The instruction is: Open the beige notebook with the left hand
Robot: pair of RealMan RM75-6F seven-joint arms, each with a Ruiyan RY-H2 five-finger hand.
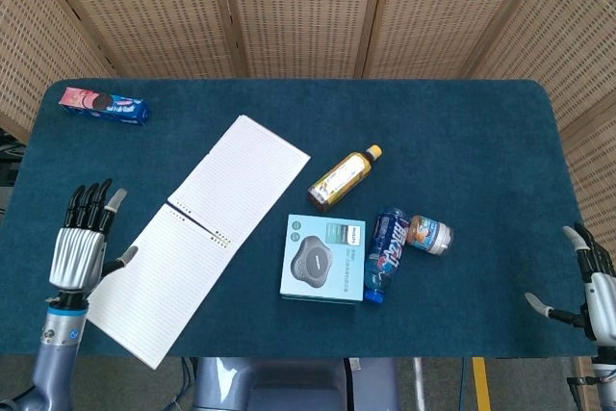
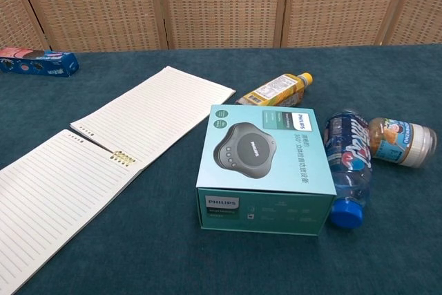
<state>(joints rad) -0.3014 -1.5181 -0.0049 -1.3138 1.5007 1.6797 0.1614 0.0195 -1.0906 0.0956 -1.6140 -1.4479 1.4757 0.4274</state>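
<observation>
The notebook [image 1: 197, 231] lies spread open on the blue table, both lined pages facing up, its binding rings in the middle; the chest view shows the notebook [image 2: 103, 164] the same way. My left hand [image 1: 82, 243] hovers at the table's left front, just left of the lower page, fingers apart and holding nothing. It is out of the chest view. At the right front edge my right hand [image 1: 589, 291] shows only in part, its fingers spread and empty.
A teal speaker box [image 1: 324, 259] sits right of the notebook, with a blue bottle [image 1: 385, 251], a small jar [image 1: 429, 235] and a yellow-capped bottle [image 1: 343, 178] nearby. A cookie packet [image 1: 104, 105] lies at the back left.
</observation>
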